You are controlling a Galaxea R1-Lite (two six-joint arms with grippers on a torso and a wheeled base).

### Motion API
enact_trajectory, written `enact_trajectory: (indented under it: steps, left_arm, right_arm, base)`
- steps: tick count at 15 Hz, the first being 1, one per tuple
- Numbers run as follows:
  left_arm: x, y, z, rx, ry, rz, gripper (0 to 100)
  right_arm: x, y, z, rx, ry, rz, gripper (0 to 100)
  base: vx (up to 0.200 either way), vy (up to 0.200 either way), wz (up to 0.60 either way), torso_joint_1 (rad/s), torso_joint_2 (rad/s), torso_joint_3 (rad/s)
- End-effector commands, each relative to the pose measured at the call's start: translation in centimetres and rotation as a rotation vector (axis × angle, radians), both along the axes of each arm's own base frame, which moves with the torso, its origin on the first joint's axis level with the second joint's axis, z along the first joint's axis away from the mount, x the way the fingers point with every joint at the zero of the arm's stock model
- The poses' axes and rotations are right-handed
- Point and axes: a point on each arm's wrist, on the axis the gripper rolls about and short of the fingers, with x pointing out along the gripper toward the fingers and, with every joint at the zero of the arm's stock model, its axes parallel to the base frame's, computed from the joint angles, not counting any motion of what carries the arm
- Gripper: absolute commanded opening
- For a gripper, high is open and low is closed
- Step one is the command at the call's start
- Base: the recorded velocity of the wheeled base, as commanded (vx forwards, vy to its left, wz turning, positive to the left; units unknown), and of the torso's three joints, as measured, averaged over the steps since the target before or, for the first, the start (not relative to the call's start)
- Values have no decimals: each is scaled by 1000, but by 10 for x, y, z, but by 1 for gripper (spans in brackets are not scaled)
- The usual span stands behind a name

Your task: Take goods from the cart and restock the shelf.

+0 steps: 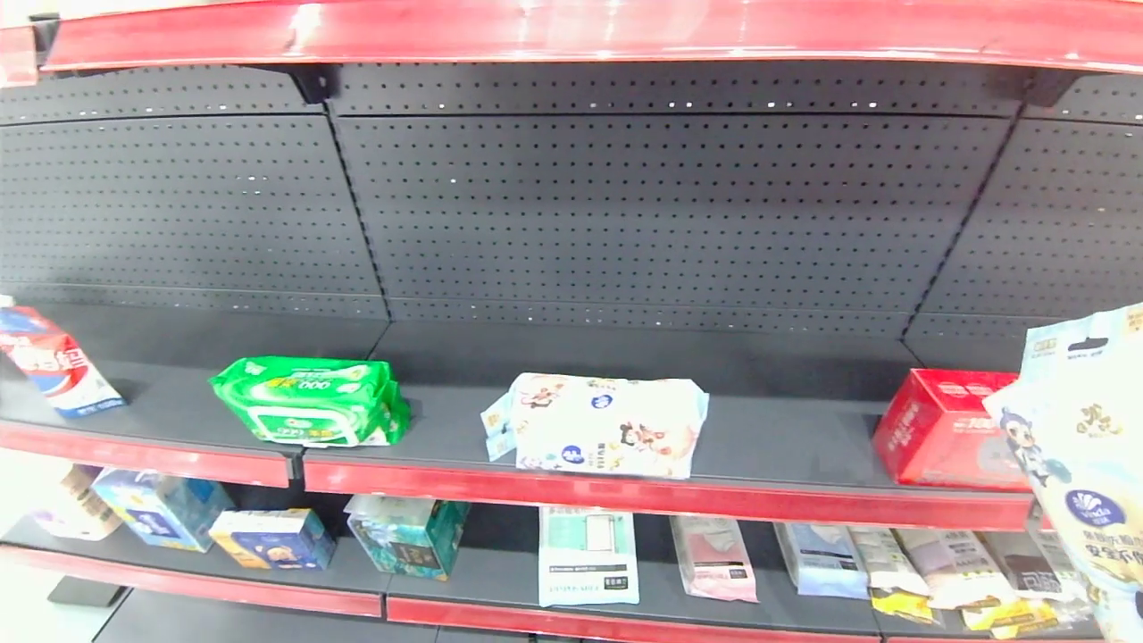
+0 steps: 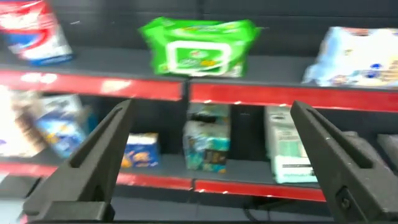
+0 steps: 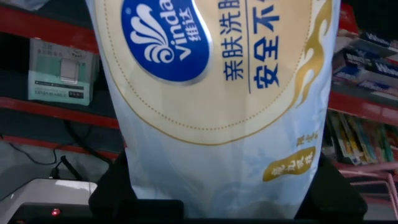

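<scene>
White bag (image 1: 1085, 446) is clamped in my right gripper (image 3: 217, 199), just right of the red box (image 1: 946, 429); my left gripper (image 2: 211, 155) gapes wide. Placing comes next, probably on the bare shelf (image 1: 786, 429) left of that box.

A black perforated back panel (image 1: 661, 205) stands behind dark shelf boards (image 1: 786, 438) with red front strips (image 1: 625, 496). Glare lies on the top strip (image 1: 571, 27). Pale floor (image 1: 22, 612) shows below the boards' left end.
</scene>
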Motion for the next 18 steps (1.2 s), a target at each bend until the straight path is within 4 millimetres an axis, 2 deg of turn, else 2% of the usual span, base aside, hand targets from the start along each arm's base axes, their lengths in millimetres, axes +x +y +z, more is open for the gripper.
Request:
enact_trajectory:
  steps: [1, 4, 5, 8, 10, 13, 16, 17, 18]
  left_arm:
    - [0, 0, 0, -1, 2, 1, 100]
    - [0, 0, 0, -3, 2, 1, 100]
    - [0, 0, 0, 0, 2, 1, 100]
    - [0, 0, 0, 2, 2, 1, 100]
    - [0, 0, 0, 2, 2, 1, 100]
    - [0, 0, 0, 2, 2, 1, 100]
    - [0, 0, 0, 2, 2, 2, 100]
    - [0, 0, 0, 2, 2, 2, 100]
    - [0, 0, 0, 2, 2, 1, 100]
  right_arm:
    - [4, 0, -1, 1, 27, -1, 0]
    - [12, -1, 4, -8, 29, 4, 0]
    - [24, -1, 12, -19, 12, 13, 0]
    - [76, 2, 41, -37, 13, 146, 0]
    - [117, 4, 51, -30, 53, 228, 0]
    - [161, 3, 49, -21, 124, 331, 0]
    - [184, 4, 40, -35, 163, 407, 0]
    - [184, 4, 40, -35, 163, 407, 0]
    - [196, 4, 37, -39, 139, 416, 0]
  base:
    - [0, 0, 600, 12, -2, 2]
    - [0, 0, 200, 2, 1, -1]
    - [0, 0, 0, 0, 0, 0]
    - [0, 0, 0, 0, 0, 0]
    - [0, 0, 0, 0, 0, 0]
    - [0, 0, 0, 0, 0, 0]
    - [0, 0, 0, 0, 0, 0]
    - [0, 0, 0, 0, 0, 0]
    - [0, 0, 0, 0, 0, 0]
